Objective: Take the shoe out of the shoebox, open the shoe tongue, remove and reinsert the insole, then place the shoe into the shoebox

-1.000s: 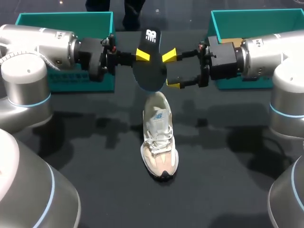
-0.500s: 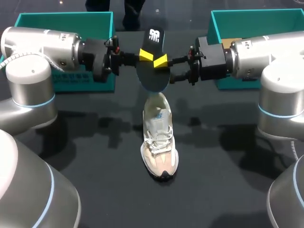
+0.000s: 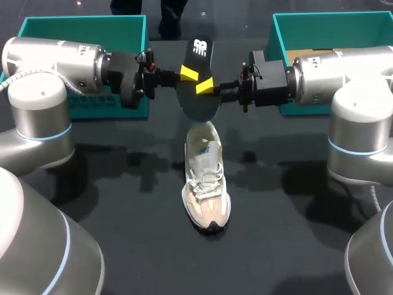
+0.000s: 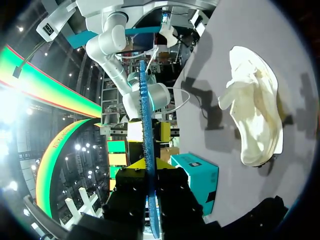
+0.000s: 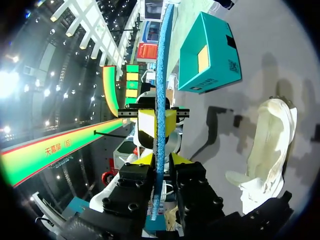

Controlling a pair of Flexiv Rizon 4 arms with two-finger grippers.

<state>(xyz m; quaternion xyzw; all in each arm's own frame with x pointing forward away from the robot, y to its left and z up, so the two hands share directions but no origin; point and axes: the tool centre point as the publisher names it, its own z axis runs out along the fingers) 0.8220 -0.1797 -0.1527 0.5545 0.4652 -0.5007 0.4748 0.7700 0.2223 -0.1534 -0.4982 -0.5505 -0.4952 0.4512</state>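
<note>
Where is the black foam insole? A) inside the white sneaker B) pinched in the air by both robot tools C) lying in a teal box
B: the black foam insole is held up, apart from the white sneaker, with the left tool and right tool both shut on it.

Insole (image 3: 198,106) close above shoe's (image 3: 206,178) heel

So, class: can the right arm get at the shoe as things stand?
Probably not yet: the right gripper is shut on the insole, as is the left gripper. The shoe lies uncovered nearby, so only that grasp hinders it.
</note>
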